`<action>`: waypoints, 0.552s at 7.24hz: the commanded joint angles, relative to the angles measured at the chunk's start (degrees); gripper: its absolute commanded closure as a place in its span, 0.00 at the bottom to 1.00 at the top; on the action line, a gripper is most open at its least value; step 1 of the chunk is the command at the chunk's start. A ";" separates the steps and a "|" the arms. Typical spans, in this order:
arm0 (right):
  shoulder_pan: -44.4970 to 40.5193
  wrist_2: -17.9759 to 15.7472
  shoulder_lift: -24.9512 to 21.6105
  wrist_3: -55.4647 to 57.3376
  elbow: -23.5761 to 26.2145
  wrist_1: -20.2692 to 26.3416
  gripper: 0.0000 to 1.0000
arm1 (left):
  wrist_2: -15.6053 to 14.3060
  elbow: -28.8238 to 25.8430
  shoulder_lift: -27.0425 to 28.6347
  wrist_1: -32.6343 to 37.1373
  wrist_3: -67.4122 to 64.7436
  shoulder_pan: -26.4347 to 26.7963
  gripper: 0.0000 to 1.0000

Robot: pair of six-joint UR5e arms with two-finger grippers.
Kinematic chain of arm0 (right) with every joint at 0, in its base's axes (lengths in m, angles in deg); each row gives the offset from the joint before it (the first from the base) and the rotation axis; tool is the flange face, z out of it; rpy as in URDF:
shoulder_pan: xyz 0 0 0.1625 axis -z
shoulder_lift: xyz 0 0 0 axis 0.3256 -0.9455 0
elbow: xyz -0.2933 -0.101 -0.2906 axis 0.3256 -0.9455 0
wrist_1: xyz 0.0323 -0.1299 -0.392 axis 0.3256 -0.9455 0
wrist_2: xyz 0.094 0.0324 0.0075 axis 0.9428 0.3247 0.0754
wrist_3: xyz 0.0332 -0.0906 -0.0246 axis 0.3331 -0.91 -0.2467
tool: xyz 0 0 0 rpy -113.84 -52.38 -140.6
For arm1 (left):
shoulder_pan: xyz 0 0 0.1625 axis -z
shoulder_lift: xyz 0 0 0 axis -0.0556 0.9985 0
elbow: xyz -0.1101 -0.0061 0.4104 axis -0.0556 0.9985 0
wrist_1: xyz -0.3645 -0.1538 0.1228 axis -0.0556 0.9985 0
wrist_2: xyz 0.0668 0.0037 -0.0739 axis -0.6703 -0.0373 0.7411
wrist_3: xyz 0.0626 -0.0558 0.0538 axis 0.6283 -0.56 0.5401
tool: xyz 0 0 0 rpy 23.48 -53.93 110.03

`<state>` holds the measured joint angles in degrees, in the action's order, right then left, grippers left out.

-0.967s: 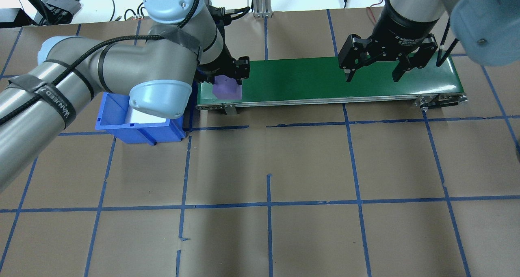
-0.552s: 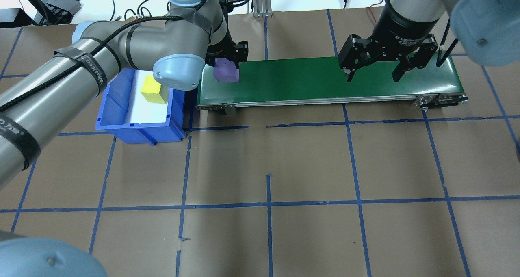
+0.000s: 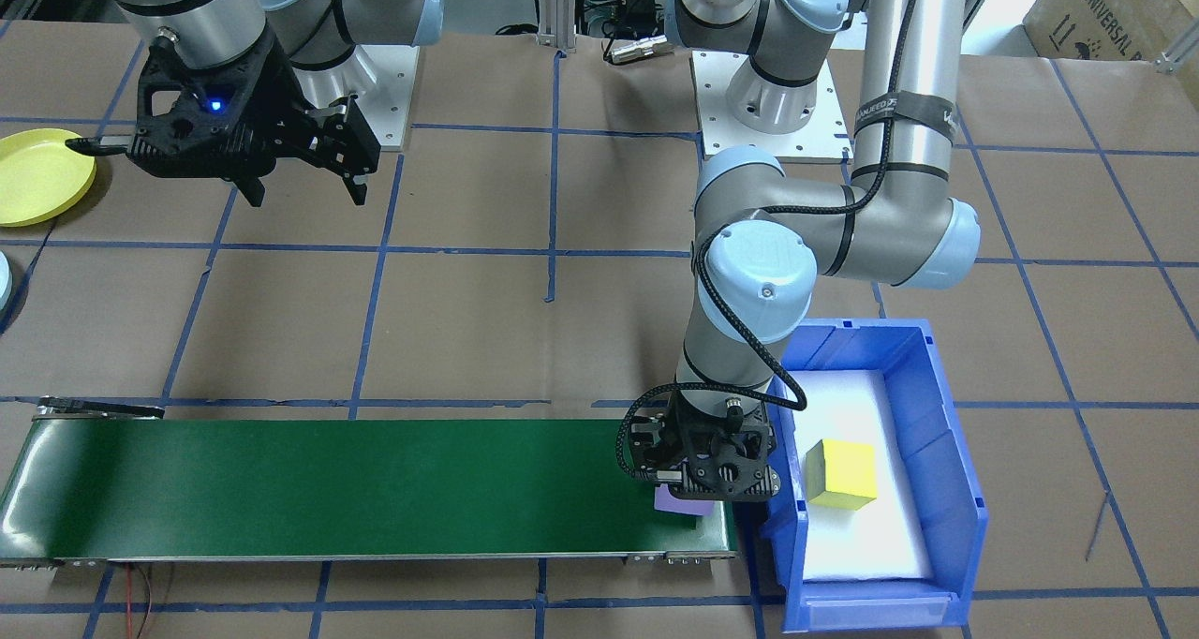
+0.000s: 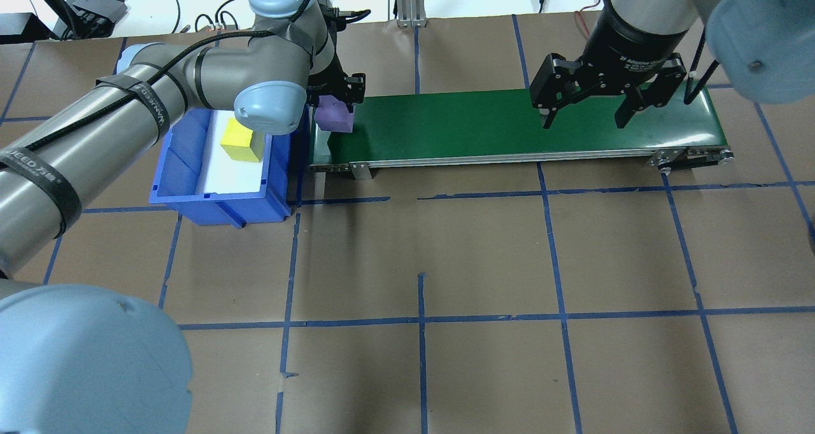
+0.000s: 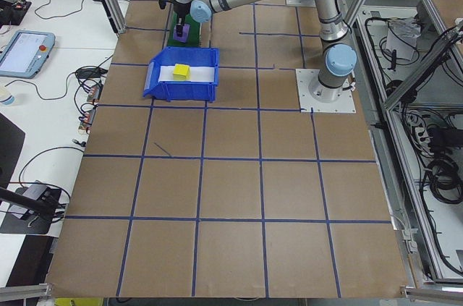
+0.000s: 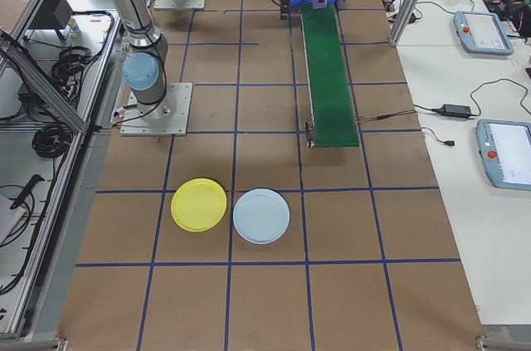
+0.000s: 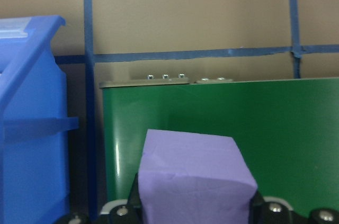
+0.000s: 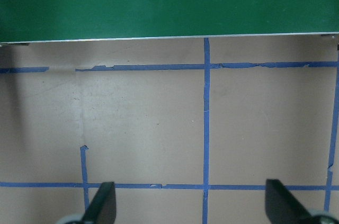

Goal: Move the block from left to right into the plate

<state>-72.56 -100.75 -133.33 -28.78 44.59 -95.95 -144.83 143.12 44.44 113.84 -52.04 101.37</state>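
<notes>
A: Where's the block?

B: I see the purple block (image 4: 335, 115) in my left hand (image 3: 698, 478), fingers opening to let it go. It sits at the very end of the green conveyor belt (image 4: 509, 125), the end next to the blue bin (image 4: 216, 198). From the left wrist camera the block (image 7: 195, 176) fills the bottom of the frame, with the belt's end edge to its left. I can't tell if it touches the belt or hangs just above.

A: Edges nearby?

B: The bin wall is right beside the belt end, a thin gap between them. A yellow block (image 3: 842, 473) lies inside the bin on a white liner, close to the wall on the belt's side.

A: Right hand?

B: My right hand (image 4: 584, 121) is spread wide, holding nothing, poised above the worktop beside the belt. In the right wrist view both fingertips (image 8: 103, 203) stand far apart over bare worktop (image 8: 148, 128), the belt's long edge at the top.

A: Room to move?

B: The belt surface between the two hands is open green. The worktop on the robot's side of the belt is brown paper with blue tape lines.

A: Plates?

B: A yellow plate (image 6: 198, 204) and a light blue plate (image 6: 261, 215) lie touching or nearly so, past the belt's far end, well apart from the block.
</notes>
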 commanded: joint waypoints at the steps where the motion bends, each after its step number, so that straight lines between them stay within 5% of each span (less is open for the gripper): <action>1: 0.07 -0.06 0.02 0.00 0.00 0.00 0.00 | -0.22 -0.80 0.14 0.03 0.10 -0.80 0.00; 4: 0.07 -0.06 0.02 0.00 0.00 0.00 0.00 | 0.04 -0.62 -6.70 7.03 0.80 -5.80 0.00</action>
<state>-72.55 -100.79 -133.31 -28.78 44.58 -95.96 -144.87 142.84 40.23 117.49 -51.45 96.94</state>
